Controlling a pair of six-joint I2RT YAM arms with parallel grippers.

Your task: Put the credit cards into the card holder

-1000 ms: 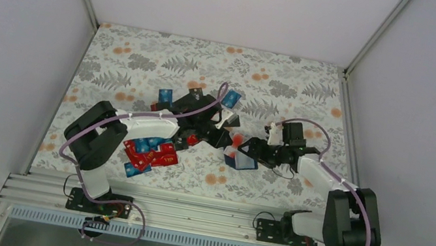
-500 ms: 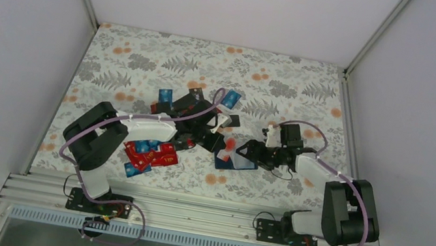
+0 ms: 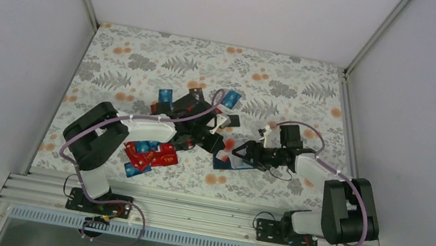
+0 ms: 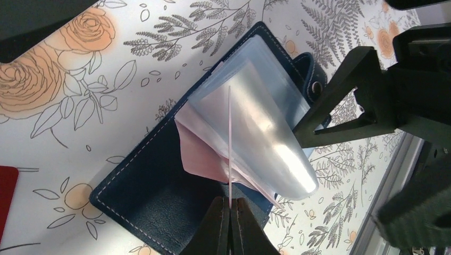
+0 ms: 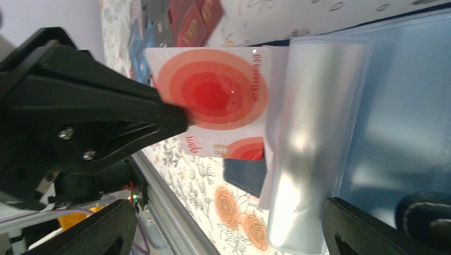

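Top external shows the card holder, tilted up a second ago, now lying open between my arms. My right gripper is spread, one finger propping the clear sleeves. My left gripper pinches a red-ringed credit card at the sleeve mouth, so I judge insertion is next. The card's small red print is too blurred to read.

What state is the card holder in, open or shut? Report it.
Open: the card holder lies spread, its clear sleeves fanned upward, the left end effector pinching a credit card at them.
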